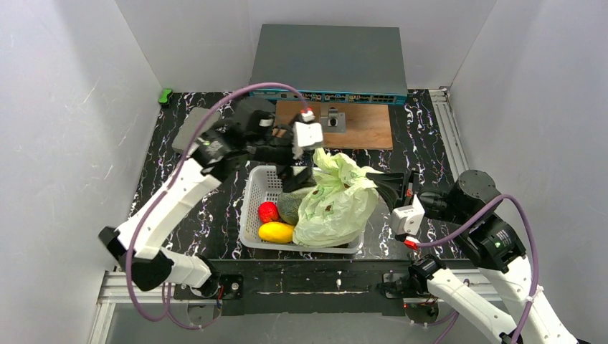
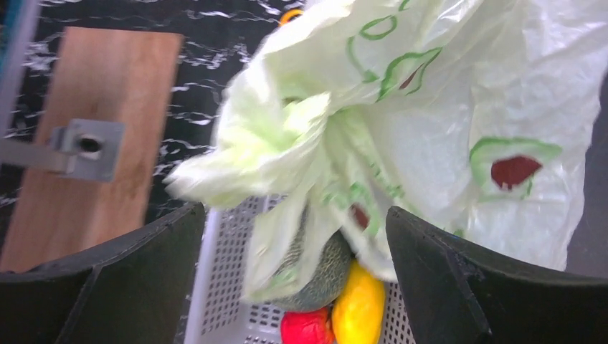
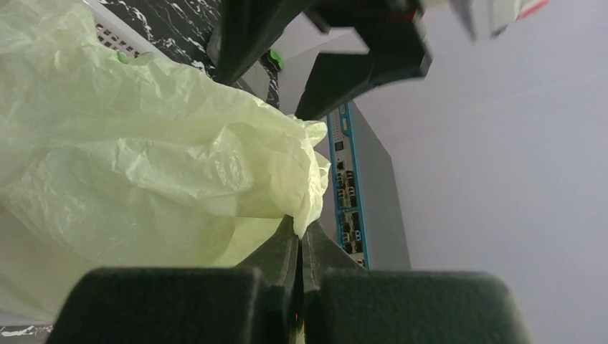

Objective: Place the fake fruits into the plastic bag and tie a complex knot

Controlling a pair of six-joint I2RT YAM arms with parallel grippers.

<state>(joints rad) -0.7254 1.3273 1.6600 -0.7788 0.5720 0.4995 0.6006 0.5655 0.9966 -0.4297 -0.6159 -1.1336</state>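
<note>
– Bag and jaws, how do they stand?
– The plastic bag (image 1: 335,204) hangs from the right gripper above the right half of the white basket (image 1: 252,192) and bulges over its right rim. The left gripper (image 2: 294,218) hangs over it with its fingers (image 2: 444,279) spread wide. A crumpled fold of the bag's upper edge lies between them, touching neither as far as I can see.
– And the other side?
– The right gripper (image 3: 300,236) has its fingers pressed together on the bag's right-hand edge, with a thin flap pinched at the tips. Seen from above, it reaches in from the right, just beside the basket.
– Fruits?
– Three show, all in the basket's left half and outside the bag. The melon (image 2: 319,283) lies partly under a hanging fold, the mango (image 2: 358,312) touches it, and the red fruit (image 2: 305,328) is just beside the mango. Whether anything is inside the bag I cannot tell.
– What crowds the space?
– The bag's own loose plastic, draped over the melon. Behind the basket, on the black marbled table (image 1: 416,129), lies a wooden board (image 1: 366,129) with a metal bracket (image 1: 333,118) on it, and behind that stands a grey network switch (image 1: 330,61)
</note>
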